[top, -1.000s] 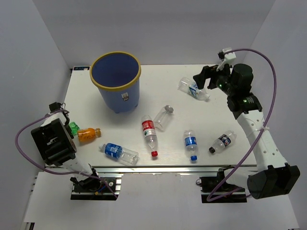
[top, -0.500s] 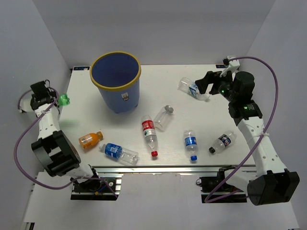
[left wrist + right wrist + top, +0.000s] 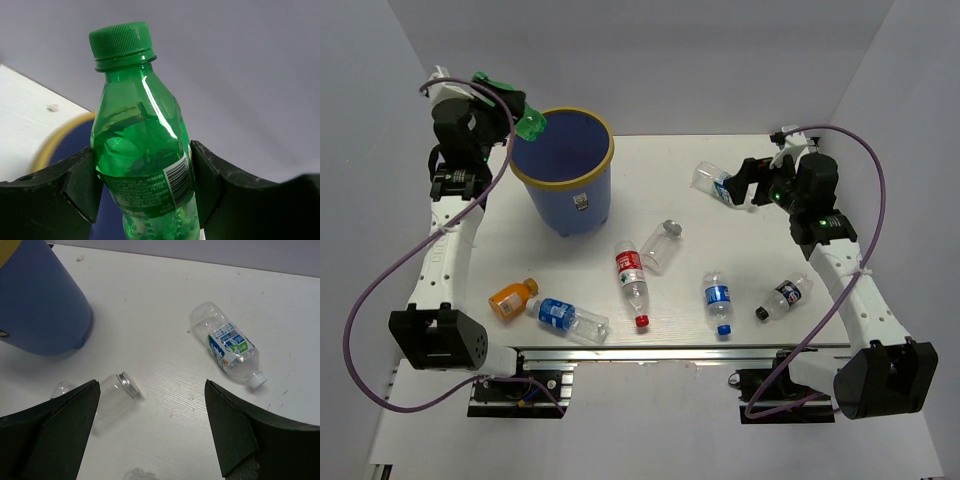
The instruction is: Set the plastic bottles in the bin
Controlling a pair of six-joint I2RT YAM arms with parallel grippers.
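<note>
Left hand [image 3: 148, 186] clamps green bottle [image 3: 141, 145], cap outward

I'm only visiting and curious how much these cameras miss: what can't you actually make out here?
- Base of the green bottle: left wrist view, cut off by the bottom edge; the left gripper covers its sides.
- Clear unlabelled bottle: right wrist view, partly behind the right gripper.
- Inside of the bin: top view, its near wall hides part.
- Print on the red-label bottle: top view, too small.
</note>
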